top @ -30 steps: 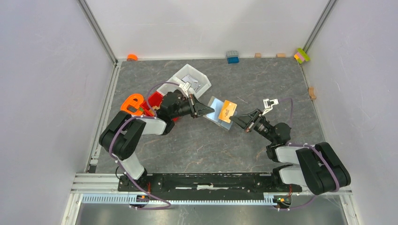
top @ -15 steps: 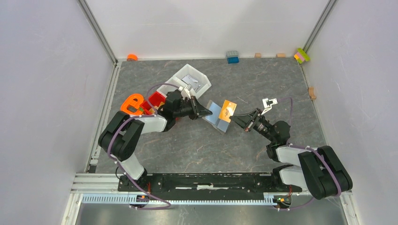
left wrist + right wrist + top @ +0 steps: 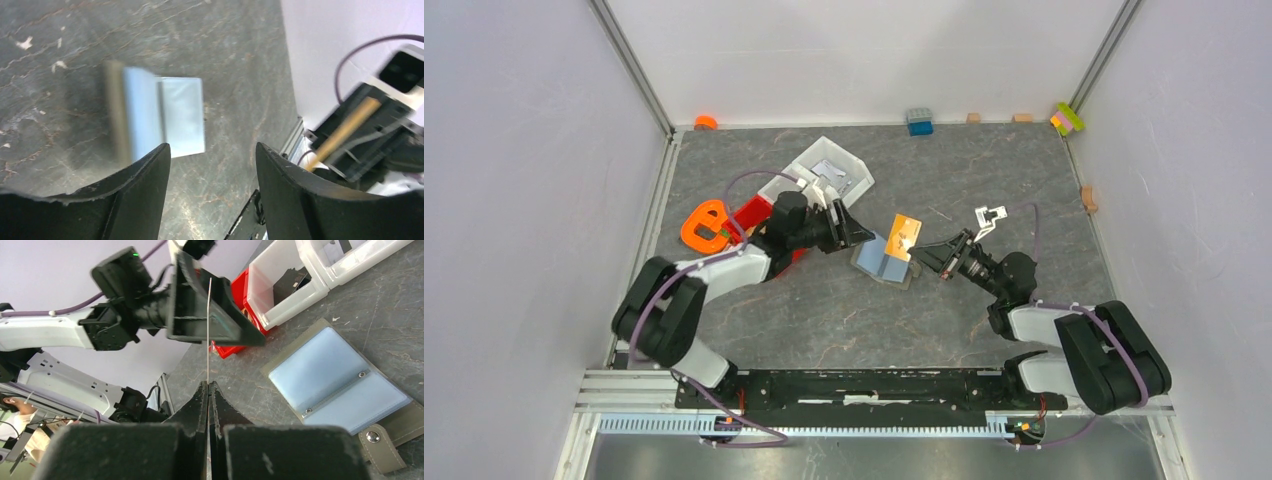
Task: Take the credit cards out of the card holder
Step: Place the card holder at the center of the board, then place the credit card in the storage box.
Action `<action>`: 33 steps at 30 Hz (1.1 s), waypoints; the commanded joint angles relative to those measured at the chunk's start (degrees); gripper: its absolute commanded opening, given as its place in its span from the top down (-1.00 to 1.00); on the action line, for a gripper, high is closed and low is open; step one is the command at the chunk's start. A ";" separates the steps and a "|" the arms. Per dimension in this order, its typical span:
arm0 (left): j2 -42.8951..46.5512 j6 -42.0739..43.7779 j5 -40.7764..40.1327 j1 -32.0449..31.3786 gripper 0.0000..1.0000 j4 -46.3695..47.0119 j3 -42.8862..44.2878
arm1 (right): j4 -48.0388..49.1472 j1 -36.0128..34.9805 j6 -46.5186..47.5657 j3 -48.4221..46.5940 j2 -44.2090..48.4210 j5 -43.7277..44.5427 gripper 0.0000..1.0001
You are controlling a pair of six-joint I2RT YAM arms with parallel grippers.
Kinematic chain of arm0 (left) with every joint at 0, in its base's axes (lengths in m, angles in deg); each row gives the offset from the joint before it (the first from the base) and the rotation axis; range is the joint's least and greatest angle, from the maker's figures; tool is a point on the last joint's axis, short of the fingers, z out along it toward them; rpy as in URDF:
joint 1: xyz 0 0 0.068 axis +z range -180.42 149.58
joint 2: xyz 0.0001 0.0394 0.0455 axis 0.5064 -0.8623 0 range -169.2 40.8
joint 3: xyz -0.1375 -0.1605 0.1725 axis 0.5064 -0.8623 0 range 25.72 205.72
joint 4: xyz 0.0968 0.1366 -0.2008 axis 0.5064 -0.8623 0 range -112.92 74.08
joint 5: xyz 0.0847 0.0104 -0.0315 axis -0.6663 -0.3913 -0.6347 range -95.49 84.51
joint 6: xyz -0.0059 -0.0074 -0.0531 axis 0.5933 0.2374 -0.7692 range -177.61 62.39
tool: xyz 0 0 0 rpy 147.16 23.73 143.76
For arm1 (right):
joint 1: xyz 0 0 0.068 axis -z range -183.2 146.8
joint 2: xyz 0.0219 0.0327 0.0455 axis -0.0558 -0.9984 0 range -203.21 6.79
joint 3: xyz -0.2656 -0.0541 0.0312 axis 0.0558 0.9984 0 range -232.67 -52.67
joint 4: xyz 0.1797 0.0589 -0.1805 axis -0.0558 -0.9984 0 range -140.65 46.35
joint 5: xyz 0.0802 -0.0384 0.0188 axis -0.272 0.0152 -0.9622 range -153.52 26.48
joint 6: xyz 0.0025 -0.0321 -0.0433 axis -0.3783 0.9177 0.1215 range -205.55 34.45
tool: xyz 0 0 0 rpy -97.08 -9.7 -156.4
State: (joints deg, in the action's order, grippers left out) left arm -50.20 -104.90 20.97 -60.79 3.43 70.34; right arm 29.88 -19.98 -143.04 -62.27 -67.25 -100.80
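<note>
Right gripper [image 3: 208, 386]: jaws clenched on credit card [image 3: 905, 236]. We see it edge-on from the wrist, held up off table [image 3: 994, 170]. Left gripper [image 3: 212, 155]: jaws released, spread wide, nothing between them, tips just beside card holder's left edge. Card holder [image 3: 879, 264] lies spread open mid-table between both grippers, pale blue sleeves up. We spot white bin [image 3: 829, 168] and red bin [image 3: 753, 213] far-left, behind left gripper.
</note>
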 commanded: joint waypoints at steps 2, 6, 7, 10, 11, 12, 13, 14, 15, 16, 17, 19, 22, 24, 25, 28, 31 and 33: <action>9.29 3.58 0.89 -0.87 -0.41 9.47 -3.82 | 1.34 -1.26 1.23 -2.92 -1.14 -1.40 1.00; 9.36 1.77 6.68 -1.94 -0.41 18.87 -5.40 | 1.68 -2.03 1.24 -3.66 -2.07 -2.00 1.00; 8.88 1.10 7.85 -2.34 -0.40 20.61 -5.31 | 1.86 -2.27 1.20 -3.80 -2.22 -2.23 1.00; 7.53 0.27 10.62 -3.49 -0.33 23.93 -4.74 | 2.29 -2.64 1.12 -4.17 -2.55 -2.67 1.00; 7.28 0.31 11.16 -3.84 -0.29 24.18 -4.49 | 2.65 -2.86 1.03 -4.23 -2.61 -2.79 1.00; 7.03 0.43 11.41 -4.11 -0.25 24.24 -4.25 | 2.99 -2.97 0.98 -4.30 -2.75 -3.00 1.00; 6.83 0.50 11.47 -4.30 -0.21 24.02 -4.04 | 3.47 -3.15 0.77 -4.29 -2.78 -3.15 1.00; 6.61 0.60 11.47 -4.49 -0.15 23.79 -3.84 | 3.77 -3.25 0.65 -4.41 -2.95 -3.30 1.00; 6.46 0.68 11.51 -4.50 -0.10 23.49 -3.69 | 4.21 -3.42 0.46 -4.52 -3.08 -3.50 1.00; 6.21 0.66 11.66 -4.57 -0.04 23.22 -3.45 | 4.49 -3.59 0.29 -4.68 -3.23 -3.68 1.00; 5.91 0.70 11.67 -4.52 0.02 23.02 -3.30 | 4.67 -3.80 0.21 -4.72 -3.53 -3.76 1.00; 5.50 0.49 11.88 -4.61 0.08 22.97 -3.04 | 5.24 -4.11 -0.02 -5.04 -4.14 -4.13 1.00; 5.22 0.43 11.94 -4.61 0.22 22.82 -2.87 | 6.32 -4.40 -0.75 -5.25 -5.07 -4.47 1.00; 5.42 0.44 11.82 -4.61 0.48 22.82 -2.91 | 6.53 -4.49 -0.95 -5.42 -5.46 -4.56 0.99; 5.55 0.44 11.62 -4.64 0.59 22.82 -3.00 | 6.48 -4.48 -1.00 -5.49 -5.63 -4.56 0.92; 6.42 0.76 10.26 -4.61 0.89 22.33 -3.60 | 5.69 -4.50 -0.64 -5.27 -5.58 -4.21 0.45; 8.40 2.13 6.98 -4.45 0.96 19.41 -4.26 | 2.90 -4.47 1.20 -4.99 -4.57 -3.04 0.16; 10.57 4.03 1.26 -4.28 0.96 14.45 -4.70 | 1.24 -4.41 2.31 -4.79 -3.66 -2.01 0.09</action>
State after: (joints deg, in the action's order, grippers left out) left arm -44.17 -104.42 29.91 -65.30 22.64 65.51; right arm 31.85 -24.22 -143.31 -65.84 -72.82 -104.04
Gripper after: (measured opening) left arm 0.033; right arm 0.434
